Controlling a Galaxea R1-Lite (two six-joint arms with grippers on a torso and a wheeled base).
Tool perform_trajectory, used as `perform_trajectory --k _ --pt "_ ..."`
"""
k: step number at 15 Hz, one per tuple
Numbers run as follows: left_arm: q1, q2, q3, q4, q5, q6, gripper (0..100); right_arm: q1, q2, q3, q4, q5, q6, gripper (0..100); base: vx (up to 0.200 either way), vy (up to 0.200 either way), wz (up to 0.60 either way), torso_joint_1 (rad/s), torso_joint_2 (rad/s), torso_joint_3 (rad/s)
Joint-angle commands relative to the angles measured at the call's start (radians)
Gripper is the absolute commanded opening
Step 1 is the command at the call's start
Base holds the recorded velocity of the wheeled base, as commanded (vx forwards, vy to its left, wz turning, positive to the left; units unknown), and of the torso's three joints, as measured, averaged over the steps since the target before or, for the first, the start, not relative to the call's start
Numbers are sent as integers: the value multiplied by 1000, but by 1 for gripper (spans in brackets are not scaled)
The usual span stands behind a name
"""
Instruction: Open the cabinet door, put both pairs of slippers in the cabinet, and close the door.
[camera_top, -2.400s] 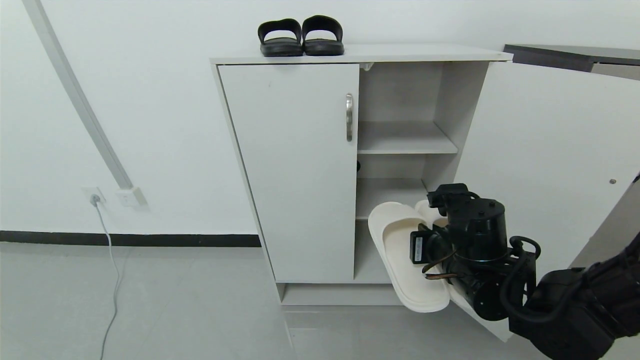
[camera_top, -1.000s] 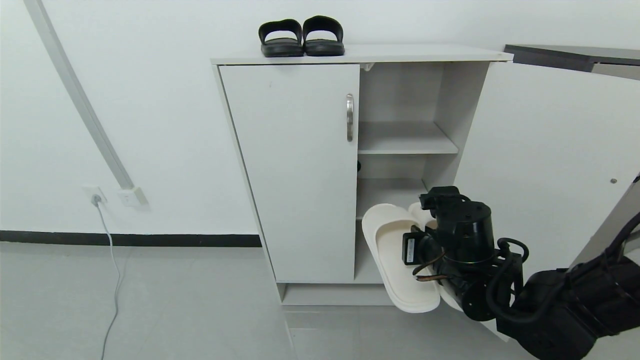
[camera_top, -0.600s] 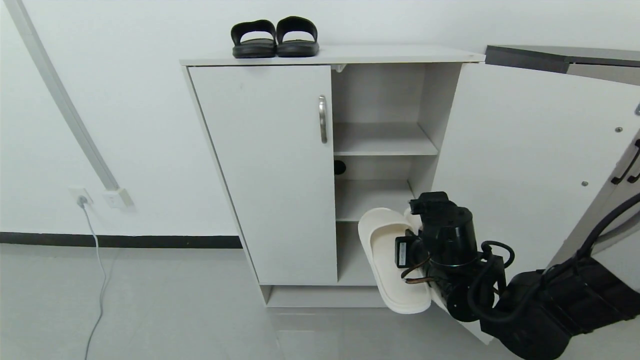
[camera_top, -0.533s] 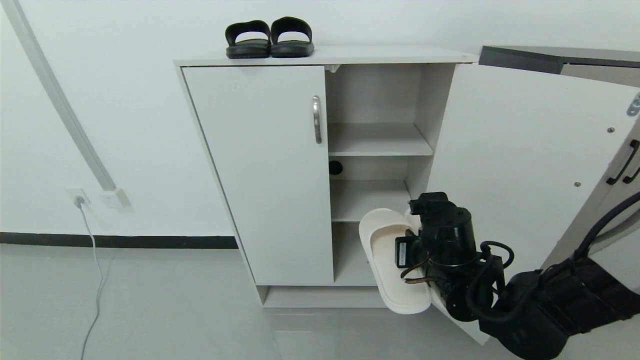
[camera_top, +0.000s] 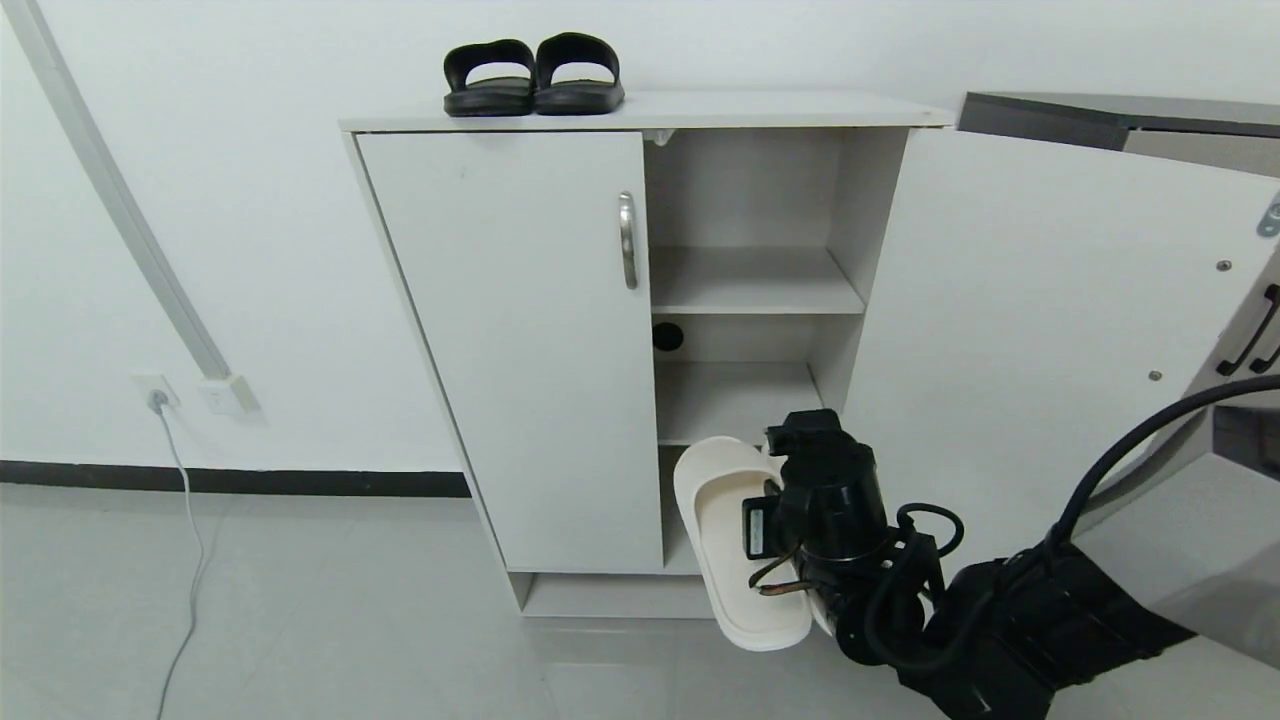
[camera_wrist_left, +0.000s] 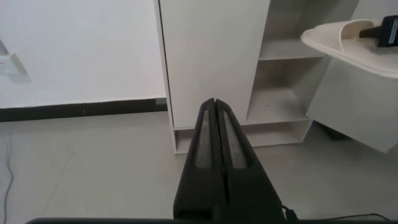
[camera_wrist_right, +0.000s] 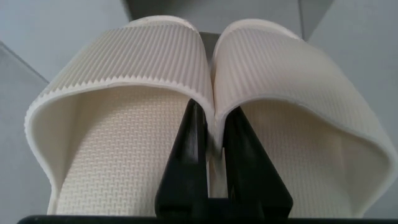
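Observation:
The white cabinet (camera_top: 520, 350) has its left door shut and its right door (camera_top: 1020, 330) swung wide open, showing bare shelves (camera_top: 750, 285). A pair of black slippers (camera_top: 535, 75) rests on the cabinet top at the left. My right gripper (camera_wrist_right: 211, 124) is shut on the touching inner edges of the white slippers (camera_wrist_right: 130, 81), holding both together. In the head view the white slippers (camera_top: 735, 540) hang low in front of the open compartment, toes toward it. My left gripper (camera_wrist_left: 214, 107) is shut on nothing, above the floor facing the cabinet (camera_wrist_left: 211, 56).
The open door stands behind my right arm. A grey cabinet (camera_top: 1120, 115) is behind it. A wall socket (camera_top: 155, 400) with a cable (camera_top: 190, 560) and a slanted conduit (camera_top: 110, 190) are at the left. Bare grey floor lies before the cabinet.
The head camera has shifted, so the cabinet sits further left in the picture. My right arm has carried the white slippers lower and leftward before the open compartment.

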Motion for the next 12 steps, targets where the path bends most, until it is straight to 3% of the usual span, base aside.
perform_trajectory --k 1,12 --pt "0 3 0 0 -1 0 0 -1 51 -27 0 -1 1 0 0 0 0 0 0 0" --pt "1 3 0 0 -1 1 0 -5 174 -174 1 4 -7 0 0 0 0 0 0 0"
